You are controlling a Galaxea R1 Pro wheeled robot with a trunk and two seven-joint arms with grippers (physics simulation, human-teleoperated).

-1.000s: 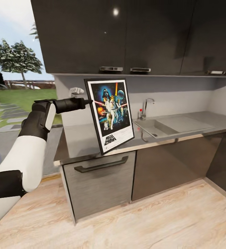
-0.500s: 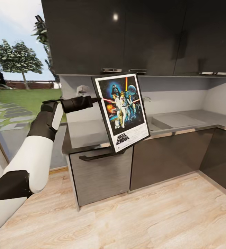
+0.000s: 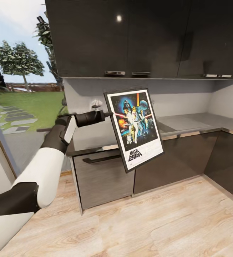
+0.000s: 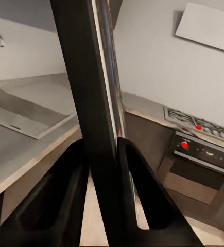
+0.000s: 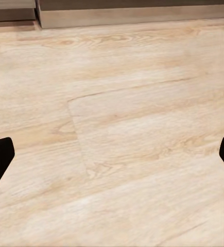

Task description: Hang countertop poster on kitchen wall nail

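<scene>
The poster (image 3: 136, 128), black-framed with blue-black artwork and a logo at the bottom, hangs tilted in the air in front of the dark cabinet fronts, off the kitchen countertop (image 3: 194, 121). My left gripper (image 3: 107, 115) is shut on the poster's left frame edge. In the left wrist view the frame edge (image 4: 99, 103) runs straight up between the two black fingers (image 4: 142, 185) of the left gripper (image 4: 102, 154). The right gripper (image 5: 112, 154) is open, its fingertips far apart over the wooden floor (image 5: 122, 113).
Dark upper cabinets (image 3: 130, 35) hang above the grey backsplash. The sink (image 4: 24, 110) and a stove with red knobs (image 4: 199, 126) sit along the worktop. A large window (image 3: 20, 82) is at the left. Wooden floor (image 3: 148, 221) lies open in front.
The poster has come off the countertop and now hangs in front of the cabinets, still in my left gripper. The whole view has shifted, so the camera moved.
</scene>
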